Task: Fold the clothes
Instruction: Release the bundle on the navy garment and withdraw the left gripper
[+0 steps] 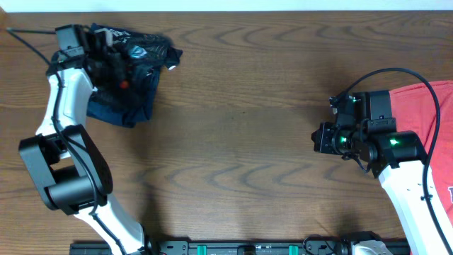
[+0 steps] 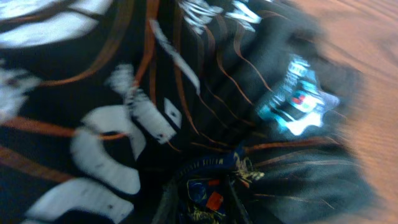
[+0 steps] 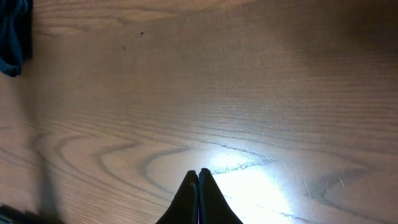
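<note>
The black jersey (image 1: 145,51) with orange-white contour lines lies bunched at the table's far left, on top of a navy garment (image 1: 117,110). My left gripper (image 1: 119,73) is above the jersey and part open near the collar. The left wrist view is blurred and filled by the jersey (image 2: 186,93), with white lettering and the collar label at the bottom; the fingers themselves show faintly there. My right gripper (image 1: 317,139) is shut and empty over bare wood, its closed fingertips also showing in the right wrist view (image 3: 198,177). A red T-shirt (image 1: 433,113) lies at the right edge under the right arm.
Wooden table (image 1: 241,106) between the two arms. A black cable (image 1: 25,39) runs off the far left corner. A dark rail (image 1: 248,248) lines the front edge. A corner of dark cloth (image 3: 12,37) shows at the top left of the right wrist view.
</note>
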Available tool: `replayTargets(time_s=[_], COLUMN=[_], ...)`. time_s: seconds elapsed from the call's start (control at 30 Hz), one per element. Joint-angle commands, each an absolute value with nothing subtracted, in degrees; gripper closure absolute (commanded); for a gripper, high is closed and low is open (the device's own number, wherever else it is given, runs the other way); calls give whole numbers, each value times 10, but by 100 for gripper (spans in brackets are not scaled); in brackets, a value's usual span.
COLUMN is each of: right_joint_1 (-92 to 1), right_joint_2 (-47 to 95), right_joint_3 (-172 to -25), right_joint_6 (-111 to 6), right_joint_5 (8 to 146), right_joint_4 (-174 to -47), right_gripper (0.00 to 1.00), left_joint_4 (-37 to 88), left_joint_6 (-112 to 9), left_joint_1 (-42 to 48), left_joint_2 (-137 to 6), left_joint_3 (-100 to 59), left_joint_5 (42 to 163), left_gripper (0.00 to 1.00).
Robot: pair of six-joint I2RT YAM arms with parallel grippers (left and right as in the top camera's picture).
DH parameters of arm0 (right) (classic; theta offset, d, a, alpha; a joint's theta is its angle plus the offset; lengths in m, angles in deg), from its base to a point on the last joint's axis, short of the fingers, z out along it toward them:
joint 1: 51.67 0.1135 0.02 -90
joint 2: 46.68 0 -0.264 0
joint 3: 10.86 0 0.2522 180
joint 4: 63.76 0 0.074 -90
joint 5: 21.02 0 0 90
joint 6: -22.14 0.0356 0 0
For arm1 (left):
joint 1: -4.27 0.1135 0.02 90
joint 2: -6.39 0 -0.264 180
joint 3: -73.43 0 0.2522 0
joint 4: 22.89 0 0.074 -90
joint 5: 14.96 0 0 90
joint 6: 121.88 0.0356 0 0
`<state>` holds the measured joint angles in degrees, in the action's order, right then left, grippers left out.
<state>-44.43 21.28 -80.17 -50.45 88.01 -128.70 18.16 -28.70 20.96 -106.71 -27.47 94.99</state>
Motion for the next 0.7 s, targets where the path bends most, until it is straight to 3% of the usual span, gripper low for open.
replayTargets(time_s=[0.0, 0.1, 0.27, 0.53, 0.67], right_joint_1=[-445, -444, -444, -444, -444], right_joint_2=[213, 213, 213, 196, 158], right_joint_3=[-802, -802, -802, -807, -831], right_joint_6=[-497, -497, -518, -542, -553], right_joint_5=[877, 876, 875, 872, 875], right_joint_4=[-1288, -1288, -1292, -1274, -1257], right_gripper=[99, 98, 98, 92, 82], left_joint_4=[179, 179, 183, 288, 384], left_joint_6=[-333, -336, -370, -366, -339], left_joint_1=[244, 257, 261, 258, 258], left_joint_2=[-1077, -1074, -1049, -911, -800], left_joint_3=[-278, -279, -279, -279, -280], left_joint_5=[901, 973, 1124, 1135, 1134], left_gripper=[70, 67, 47, 33, 28])
